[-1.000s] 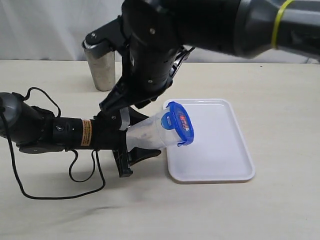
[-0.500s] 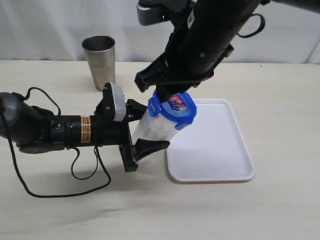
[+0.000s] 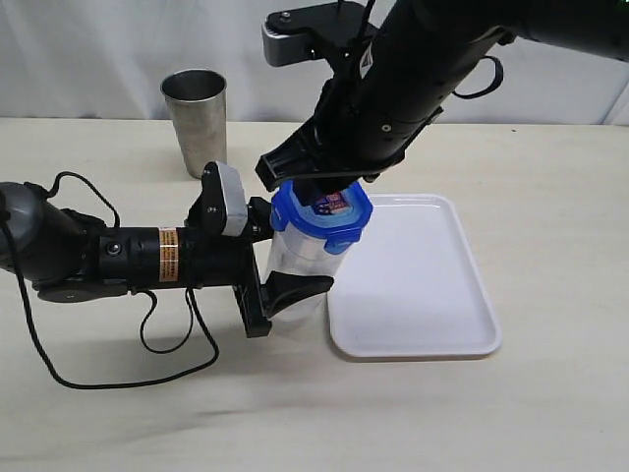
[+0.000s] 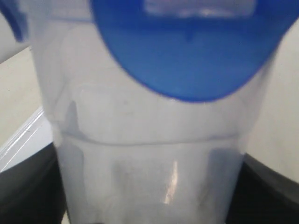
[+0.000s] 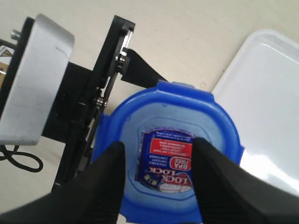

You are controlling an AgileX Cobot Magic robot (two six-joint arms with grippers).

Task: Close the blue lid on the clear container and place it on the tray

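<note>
The clear container (image 3: 298, 264) stands nearly upright just left of the tray (image 3: 432, 295), above the table. My left gripper (image 3: 285, 258) is shut on its lower body; its black fingers (image 4: 28, 186) flank the container (image 4: 149, 154) in the left wrist view. The blue lid (image 3: 322, 216) sits on top of the container, red-and-white sticker up. My right gripper (image 3: 329, 197) hangs directly over the lid (image 5: 187, 95). It is open, its black fingers (image 5: 110, 182) either side of the sticker (image 5: 166, 158), gripping nothing.
A steel cup (image 3: 200, 123) stands at the back left. The left arm and its loose cable (image 3: 147, 344) lie across the table's left side. The white tray (image 5: 266, 93) holds nothing.
The container has swung from lying tilted toward the tray to nearly upright. The right arm has shifted right and settled over the lid, its jaws opening wider.
</note>
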